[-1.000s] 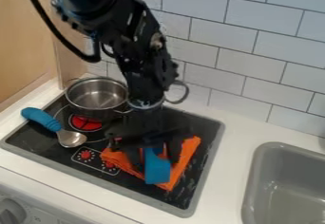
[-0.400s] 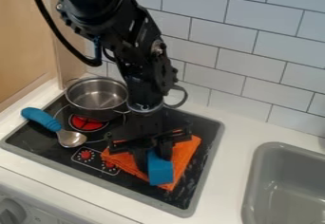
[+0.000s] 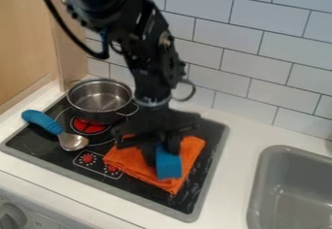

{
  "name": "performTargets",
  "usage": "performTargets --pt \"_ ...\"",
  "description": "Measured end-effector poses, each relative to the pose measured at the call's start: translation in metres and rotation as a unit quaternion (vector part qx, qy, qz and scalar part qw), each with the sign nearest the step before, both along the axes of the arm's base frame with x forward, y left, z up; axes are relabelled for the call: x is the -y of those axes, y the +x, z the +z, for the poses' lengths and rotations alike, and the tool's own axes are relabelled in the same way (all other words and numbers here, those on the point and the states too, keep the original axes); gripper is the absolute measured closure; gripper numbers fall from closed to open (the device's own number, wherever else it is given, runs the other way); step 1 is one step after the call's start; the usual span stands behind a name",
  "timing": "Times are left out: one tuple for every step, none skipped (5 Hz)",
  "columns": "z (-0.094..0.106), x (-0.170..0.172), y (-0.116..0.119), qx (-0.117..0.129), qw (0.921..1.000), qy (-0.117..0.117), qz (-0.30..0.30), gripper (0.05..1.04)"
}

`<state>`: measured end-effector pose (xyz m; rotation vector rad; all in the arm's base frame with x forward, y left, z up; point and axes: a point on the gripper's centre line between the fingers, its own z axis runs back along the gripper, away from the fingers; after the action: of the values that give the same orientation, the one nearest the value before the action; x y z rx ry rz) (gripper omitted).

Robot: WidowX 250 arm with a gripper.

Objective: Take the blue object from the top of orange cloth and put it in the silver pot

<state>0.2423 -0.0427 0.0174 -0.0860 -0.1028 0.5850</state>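
Observation:
The black gripper [image 3: 162, 149] hangs over the orange cloth [image 3: 128, 161] and is shut on the blue object [image 3: 169, 167], whose lower part sticks out below the fingers. The blue object is held over the cloth; whether its lower edge still touches the cloth is hard to tell. Behind and to the left of the gripper stands the silver pot [image 3: 96, 112], open at the top, at the back left of the black stove. The gripper and the wrist hide the upper part of the blue object and the cloth's back edge.
A spoon with a blue handle [image 3: 42, 121] lies on the stove's left side, in front of the pot. The grey sink [image 3: 258, 187] is at the right. A white tiled wall [image 3: 259, 58] rises behind the counter, and a wooden panel [image 3: 26, 39] stands at the left.
The gripper has shifted slightly up and to the right in the view, and the blue object has moved with it. More of the cloth's front shows. Pot and spoon have not moved.

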Motion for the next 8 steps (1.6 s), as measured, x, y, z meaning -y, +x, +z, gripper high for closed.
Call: performTargets --pt "0.011 -0.004 0.017 0.018 0.9998 -0.005 0.008 0.813" --pt "0.019 -0.023 0.03 0.03 0.9991 0.003 0.029 0.814" --pt "0.027 -0.039 0.039 0.039 0.9981 0.007 0.048 0.814" --pt "0.037 -0.063 0.05 0.053 0.9956 0.007 0.077 0.814" --pt "0.037 -0.083 0.056 0.049 0.9939 0.008 0.099 0.814" --pt "0.032 -0.1 0.06 0.04 0.9924 0.006 0.117 0.814" --pt "0.022 -0.118 0.063 0.021 0.991 0.008 0.132 0.814" --pt "0.016 -0.132 0.069 0.015 0.9896 0.009 0.143 0.814"
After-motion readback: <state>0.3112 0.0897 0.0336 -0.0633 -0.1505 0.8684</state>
